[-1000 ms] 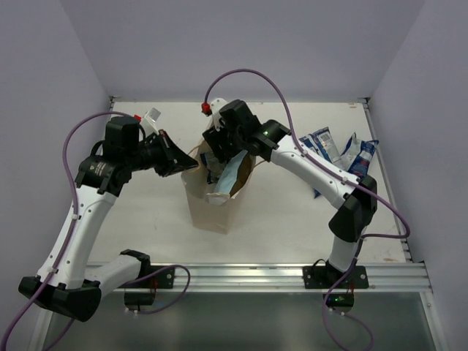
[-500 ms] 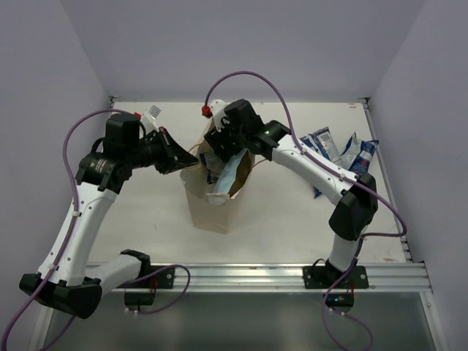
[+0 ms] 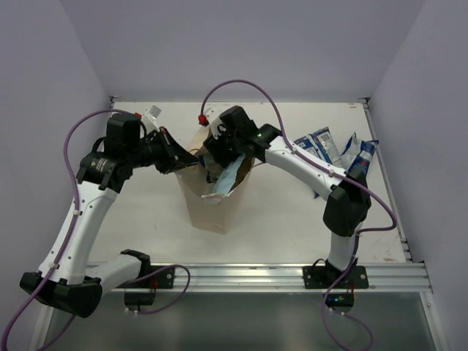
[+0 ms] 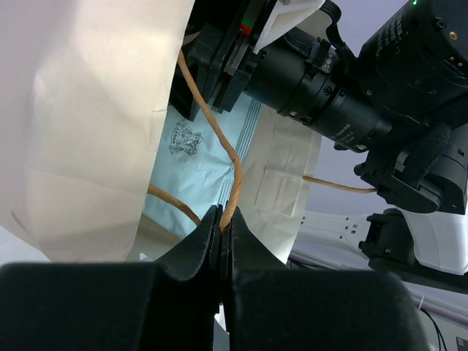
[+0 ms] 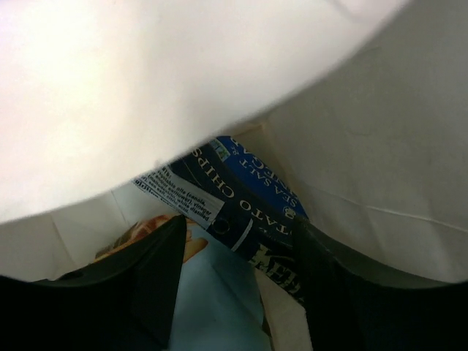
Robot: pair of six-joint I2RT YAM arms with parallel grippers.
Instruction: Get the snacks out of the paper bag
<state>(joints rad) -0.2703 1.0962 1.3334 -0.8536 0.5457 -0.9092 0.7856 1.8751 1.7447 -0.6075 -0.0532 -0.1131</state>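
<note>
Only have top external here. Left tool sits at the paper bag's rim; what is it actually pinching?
Observer: The left wrist view shows the left tool shut on the brown cord handle of the paper bag.
Operator: And the right tool, anything between its fingers?
Observer: In the right wrist view the right tool is inside the bag with its fingers apart and a light blue packet low between them.
Operator: Anything else down there?
Observer: A dark blue packet lies just beyond it, by the bag wall.
</note>
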